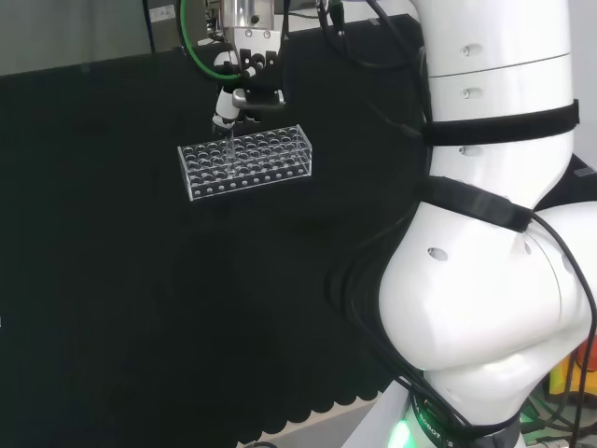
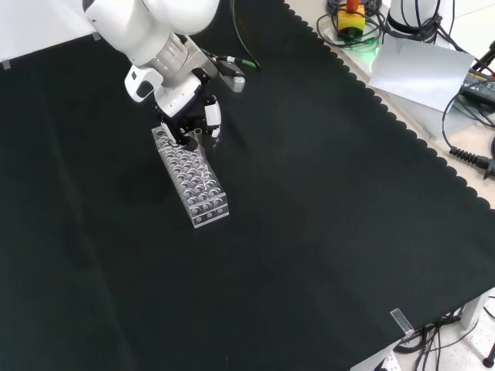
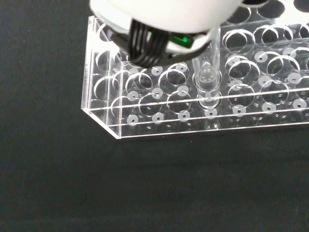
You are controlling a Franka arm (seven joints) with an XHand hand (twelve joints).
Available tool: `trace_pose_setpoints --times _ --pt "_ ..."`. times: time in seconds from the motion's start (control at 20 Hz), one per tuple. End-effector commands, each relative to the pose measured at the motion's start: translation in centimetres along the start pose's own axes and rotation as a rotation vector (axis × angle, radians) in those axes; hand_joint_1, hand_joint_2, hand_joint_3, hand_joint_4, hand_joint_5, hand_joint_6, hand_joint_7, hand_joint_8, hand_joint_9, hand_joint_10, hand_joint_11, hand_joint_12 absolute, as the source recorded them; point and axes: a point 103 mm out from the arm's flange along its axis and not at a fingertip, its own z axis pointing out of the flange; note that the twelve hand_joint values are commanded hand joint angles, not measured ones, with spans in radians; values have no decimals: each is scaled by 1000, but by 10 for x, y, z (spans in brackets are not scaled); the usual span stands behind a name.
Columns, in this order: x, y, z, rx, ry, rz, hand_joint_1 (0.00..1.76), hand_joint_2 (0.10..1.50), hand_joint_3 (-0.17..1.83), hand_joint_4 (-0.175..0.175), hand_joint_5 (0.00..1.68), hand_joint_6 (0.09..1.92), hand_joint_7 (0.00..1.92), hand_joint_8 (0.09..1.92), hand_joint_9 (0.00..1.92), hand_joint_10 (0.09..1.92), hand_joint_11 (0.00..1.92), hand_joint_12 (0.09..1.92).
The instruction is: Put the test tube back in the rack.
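Observation:
A clear plastic rack with many round holes lies on the black cloth. The black and white hand hovers right over the rack, left of its middle in the head view, fingers curled on a clear test tube. The tube stands upright, its lower end down in a hole near the rack's edge. In the front view the hand covers the rack's upper end and the tube pokes down from it. Seen from the wrist, the test tube reaches down from the hand into a front-row hole of the rack.
The arm's big white links stand at the right of the head view. Black cloth spreads all round the rack. Cables and a grey sheet lie beyond the cloth's scalloped edge at the front view's upper right.

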Motion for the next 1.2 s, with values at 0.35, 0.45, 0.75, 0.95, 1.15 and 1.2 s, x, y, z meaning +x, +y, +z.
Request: trace_pose_setpoints --times 0.35,0.45,0.75,0.95,1.15,1.2 --pt "5 11 28 38 5 -22 1231 652 628 -175 1340 525 1740 498 1700 774 1352 832" --pt "5 11 31 45 4 -24 1231 652 628 -175 1340 525 1740 498 1700 774 1352 833" --pt "6 12 33 84 47 -27 1230 649 636 -175 1339 530 1731 507 1693 784 1345 849" --pt "-1 13 31 153 88 -57 1204 703 582 -175 1094 708 1304 692 1418 815 1055 1223" --pt "2 13 26 144 97 -57 1122 548 832 -128 693 791 813 898 1052 803 677 1421" --pt "4 14 26 142 97 -56 1114 536 846 -117 652 795 753 913 999 803 642 1433"
